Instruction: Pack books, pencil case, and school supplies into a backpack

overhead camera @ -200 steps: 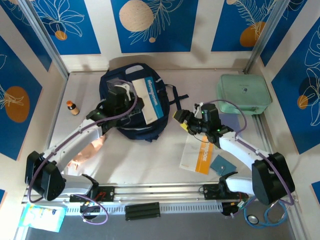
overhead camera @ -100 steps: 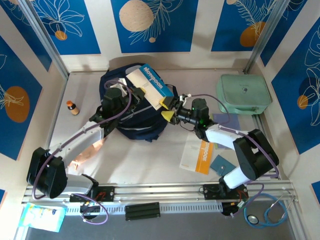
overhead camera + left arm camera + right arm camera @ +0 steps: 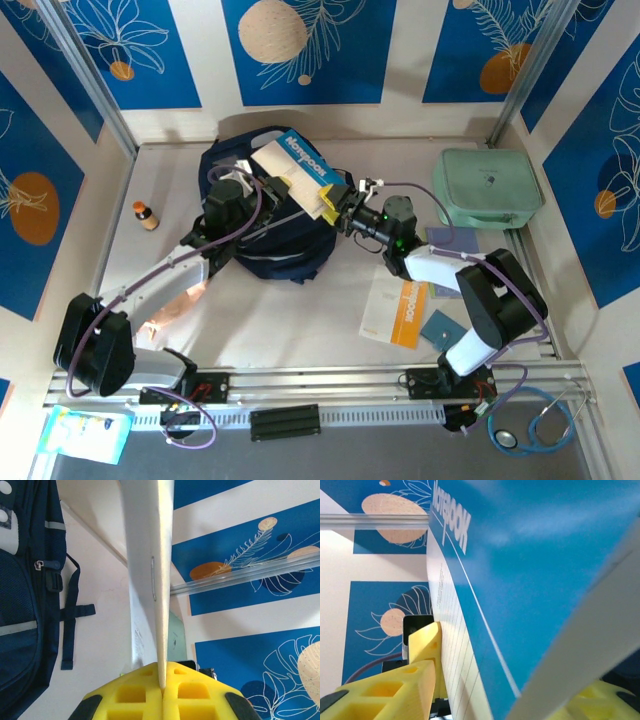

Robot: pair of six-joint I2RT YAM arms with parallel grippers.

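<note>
At the far left of the table [image 3: 300, 320] the small orange-capped bottle [image 3: 146, 215] stands alone, well apart from everything else

Next comes my left gripper [image 3: 162, 685]. Its two yellow fingers [image 3: 135, 695] are pressed fully together on the near edge of the white book with the blue band [image 3: 300, 172], so I hold this book firmly. From my left wrist I see the book edge-on, standing up like a thin wall between the fingers

The backpack [image 3: 270, 255] lies flat in the far middle of the table, with its dark straps spread to the right side. The held book is over its upper right part, raised and tilted, the blue band with the printed title turned up. I cannot tell if any edge of the book is already inside the opening

To the right, my right gripper [image 3: 332, 205] is at the right corner of the same book. In the right wrist view one yellow finger is on the lined white side and the other is below the blue cover, so the book passes between the jaws and they are partly closed around it. If they really press on it, I cannot tell

Further right and nearer to my bases, the white book with the orange band [image 3: 395, 315] lies flat on the table, and the teal-blue booklet [image 3: 440, 328] lies just beside its right edge. In the far right corner rests the mint-green case [image 3: 488, 187]
</note>
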